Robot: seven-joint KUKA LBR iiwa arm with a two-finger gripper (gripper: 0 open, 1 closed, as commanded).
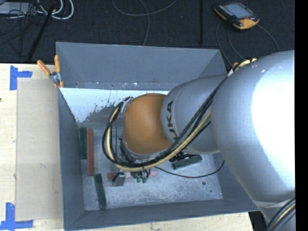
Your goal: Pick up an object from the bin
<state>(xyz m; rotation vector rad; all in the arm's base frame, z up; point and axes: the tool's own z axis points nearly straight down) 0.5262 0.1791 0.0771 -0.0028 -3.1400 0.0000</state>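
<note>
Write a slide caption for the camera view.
KUKA arm low in the grey bin, wrist over small scraps; reddish strip and green strip lie at left.

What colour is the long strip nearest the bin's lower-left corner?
The strip is dark green; the camera view shows it best.

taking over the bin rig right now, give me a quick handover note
Gripper: down in the bin, low over the middle of the floor, under the orange wrist cover; a grip on anything cannot be told.
Things: small reddish piece just on its view-left, pinkish piece just view-right, dark block further right. Along the view's left: dark green strip, reddish-brown strip, green strip.
Done: arm is in the bin.
Left: nothing seen lifted; grasp one thing and raise it out.
</note>
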